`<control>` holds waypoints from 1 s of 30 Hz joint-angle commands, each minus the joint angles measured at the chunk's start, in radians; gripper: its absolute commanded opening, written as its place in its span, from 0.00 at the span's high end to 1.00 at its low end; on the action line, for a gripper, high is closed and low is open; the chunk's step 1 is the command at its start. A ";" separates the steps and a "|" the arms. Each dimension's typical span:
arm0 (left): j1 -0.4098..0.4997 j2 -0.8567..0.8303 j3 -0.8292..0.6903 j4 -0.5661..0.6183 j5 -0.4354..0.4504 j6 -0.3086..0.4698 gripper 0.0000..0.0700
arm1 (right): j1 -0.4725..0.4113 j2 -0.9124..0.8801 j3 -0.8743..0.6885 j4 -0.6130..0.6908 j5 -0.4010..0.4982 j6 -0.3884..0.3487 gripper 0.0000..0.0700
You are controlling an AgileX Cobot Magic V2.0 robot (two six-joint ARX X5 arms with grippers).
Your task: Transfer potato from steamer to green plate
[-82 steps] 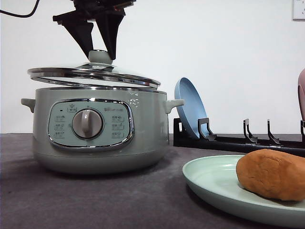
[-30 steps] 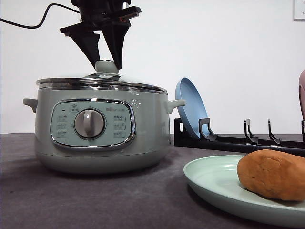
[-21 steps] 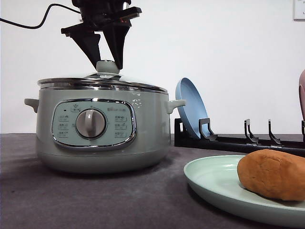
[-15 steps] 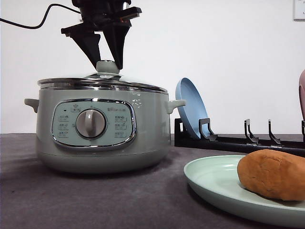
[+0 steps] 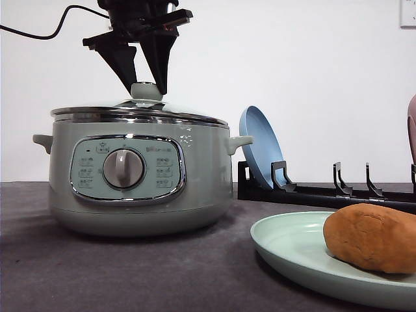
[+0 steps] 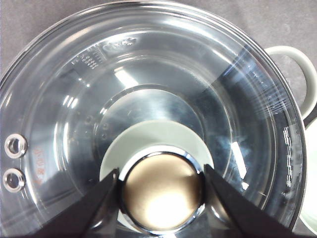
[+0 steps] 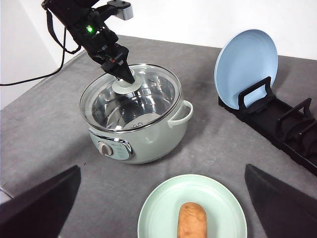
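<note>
Grey cloth covers the bench [image 7: 44, 134], with a white wall behind it. On the cloth stands the steamer [image 5: 138, 175], its dial facing the front camera and its glass lid [image 7: 131, 96] seated level on the chrome rim. My left tool [image 5: 144, 88] comes down on it from twelve o'clock, and my fingers [image 6: 94, 208] sit on either side of the lid knob [image 6: 161, 191], close against its chrome cap. I cannot tell whether they press it or only flank it. Through the glass, in the left wrist view, I see the bare metal floor of the pot.

From the steamer, the green plate [image 7: 163, 208] lies toward five o'clock in the right wrist view, near the front edge of the bench. On it rests the potato [image 7: 191, 220], lengthwise and a little off centre, apart from the steamer.

My right tool [image 7: 161, 233] hangs high over the bench with its two dark fingers spread wide to either side of the view, gripping nothing.

Toward two o'clock from the steamer, a blue plate [image 5: 259, 153] stands on edge in a black rack [image 7: 277, 126], leaning back against its first prong.
</note>
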 commanded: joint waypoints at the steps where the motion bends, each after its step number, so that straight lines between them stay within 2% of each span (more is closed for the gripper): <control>1: -0.004 0.049 0.021 0.014 0.005 -0.020 1.00 | 0.004 0.008 0.014 0.005 0.002 0.009 0.01; 5: -0.001 0.048 0.021 0.015 0.031 -0.020 1.00 | 0.004 0.008 0.014 0.005 0.001 0.009 0.01; 30: 0.010 0.037 0.021 0.028 0.028 -0.020 1.00 | 0.004 0.008 0.014 0.005 0.001 0.010 0.01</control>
